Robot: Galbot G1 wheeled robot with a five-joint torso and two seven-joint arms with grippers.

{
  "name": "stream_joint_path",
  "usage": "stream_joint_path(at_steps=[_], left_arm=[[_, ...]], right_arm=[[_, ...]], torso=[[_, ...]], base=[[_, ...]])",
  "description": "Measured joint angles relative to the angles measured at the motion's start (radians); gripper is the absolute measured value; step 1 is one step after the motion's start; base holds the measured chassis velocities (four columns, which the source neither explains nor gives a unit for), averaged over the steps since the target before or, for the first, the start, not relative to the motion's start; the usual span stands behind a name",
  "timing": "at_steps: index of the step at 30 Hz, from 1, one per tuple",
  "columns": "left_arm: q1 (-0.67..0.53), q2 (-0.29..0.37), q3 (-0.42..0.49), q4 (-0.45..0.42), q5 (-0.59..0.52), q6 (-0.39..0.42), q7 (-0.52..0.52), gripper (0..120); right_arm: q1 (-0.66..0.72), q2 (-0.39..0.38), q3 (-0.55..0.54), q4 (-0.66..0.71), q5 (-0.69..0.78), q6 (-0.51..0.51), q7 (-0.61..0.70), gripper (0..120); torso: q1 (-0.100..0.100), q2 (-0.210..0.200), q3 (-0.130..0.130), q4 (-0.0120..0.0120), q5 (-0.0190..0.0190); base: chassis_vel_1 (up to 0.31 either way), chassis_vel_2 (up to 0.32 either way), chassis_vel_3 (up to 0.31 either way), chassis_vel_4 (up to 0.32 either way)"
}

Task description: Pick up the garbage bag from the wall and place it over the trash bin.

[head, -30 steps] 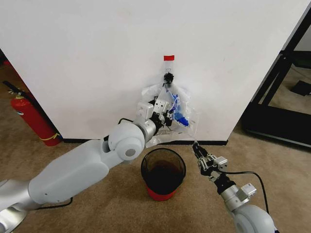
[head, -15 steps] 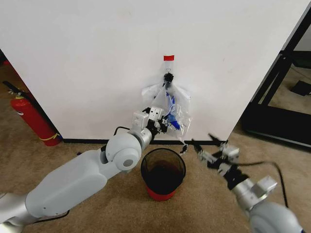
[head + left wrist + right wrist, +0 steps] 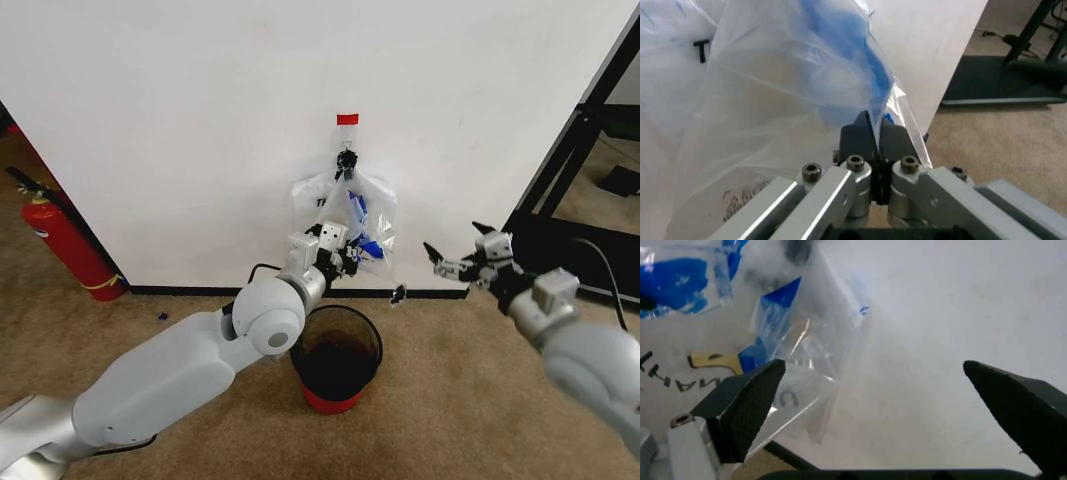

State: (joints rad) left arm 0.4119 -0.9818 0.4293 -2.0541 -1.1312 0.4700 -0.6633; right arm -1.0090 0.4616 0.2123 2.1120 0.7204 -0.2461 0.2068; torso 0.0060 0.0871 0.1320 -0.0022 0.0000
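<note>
The garbage bag (image 3: 345, 212), crinkly translucent plastic with blue patches, hangs on the white wall (image 3: 200, 120) from a black clip (image 3: 347, 158) below a red tape strip (image 3: 347, 119). My left gripper (image 3: 345, 257) is shut on the bag's lower part. In the left wrist view its black fingertips (image 3: 863, 135) meet with the plastic (image 3: 773, 100) pinched between them. My right gripper (image 3: 455, 245) hovers open to the right of the bag, apart from it. Its wrist view shows the gripper (image 3: 873, 410) spread wide, facing the bag's edge (image 3: 793, 335). The trash bin (image 3: 336, 318) stands on the floor directly below the bag.
A red fire extinguisher (image 3: 62, 240) leans at the wall on the far left. A black baseboard (image 3: 180, 291) runs along the wall's foot. A black metal frame (image 3: 575, 160) stands at the right. Brown carpet (image 3: 440, 400) lies open around the bin.
My right arm has risen from near the bag's lower edge to bag height at the right of the bag. The left gripper has stayed on the bag, shifting slightly right.
</note>
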Motion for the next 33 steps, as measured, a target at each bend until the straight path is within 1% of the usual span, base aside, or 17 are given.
stream_joint_path(at_steps=[2,3,6,8,11,12,14,18,22,33], left_arm=[[0.008,-0.002,0.001,0.000,0.006,0.000,0.000,0],[0.008,-0.002,0.001,0.000,0.006,0.000,0.000,0],[0.014,-0.006,0.001,0.000,0.009,0.000,0.000,0],[0.016,-0.007,0.000,0.000,0.011,-0.001,0.000,0],[0.017,-0.013,0.000,0.000,0.011,-0.001,0.000,0],[0.017,-0.013,0.000,0.000,0.011,-0.001,0.000,0],[0.018,-0.016,-0.001,0.000,0.012,-0.001,0.000,0],[0.027,-0.023,-0.008,-0.004,0.012,-0.001,0.002,0],[0.039,-0.023,-0.010,-0.006,0.016,-0.001,0.007,0],[0.045,-0.017,-0.012,-0.013,0.021,-0.002,0.015,0]], right_arm=[[0.124,0.015,-0.123,-0.040,-0.014,-0.008,-0.014,100],[0.124,0.015,-0.123,-0.040,-0.014,-0.008,-0.014,100],[0.296,0.068,-0.285,-0.102,-0.047,-0.013,-0.025,100],[0.371,0.105,-0.372,-0.140,-0.078,-0.015,-0.034,100],[0.433,0.142,-0.464,-0.174,-0.124,-0.024,-0.052,100],[0.433,0.142,-0.464,-0.174,-0.124,-0.024,-0.052,100],[0.447,0.149,-0.508,-0.194,-0.184,-0.027,-0.074,100],[0.447,0.160,-0.536,-0.229,-0.269,-0.026,-0.092,100],[0.448,0.166,-0.545,-0.244,-0.298,-0.024,-0.089,100],[0.482,0.187,-0.572,-0.268,-0.306,-0.023,-0.064,100]], torso=[[0.000,0.000,0.000,-0.0002,0.0000],[0.000,0.000,0.000,-0.0002,0.0000],[0.000,0.000,0.000,-0.0001,-0.0004],[0.000,0.000,0.000,0.0003,0.0003],[0.000,0.000,0.000,0.0003,-0.0002],[0.000,0.000,0.000,0.0003,-0.0002],[0.000,0.000,0.000,0.0001,-0.0001],[0.000,0.000,0.000,-0.0002,0.0001],[0.000,0.000,0.000,-0.0002,0.0000],[0.000,0.000,0.000,-0.0001,0.0000]], base=[[0.000,0.000,0.000,0.000],[0.000,0.000,0.000,0.000],[0.000,0.000,0.000,0.000],[0.000,0.000,0.000,0.000],[0.000,0.000,0.000,0.000],[0.000,0.000,0.000,0.000],[0.000,0.000,0.000,0.000],[0.000,0.000,0.000,0.000],[0.000,0.000,0.000,0.000],[0.000,0.000,0.000,0.000]])
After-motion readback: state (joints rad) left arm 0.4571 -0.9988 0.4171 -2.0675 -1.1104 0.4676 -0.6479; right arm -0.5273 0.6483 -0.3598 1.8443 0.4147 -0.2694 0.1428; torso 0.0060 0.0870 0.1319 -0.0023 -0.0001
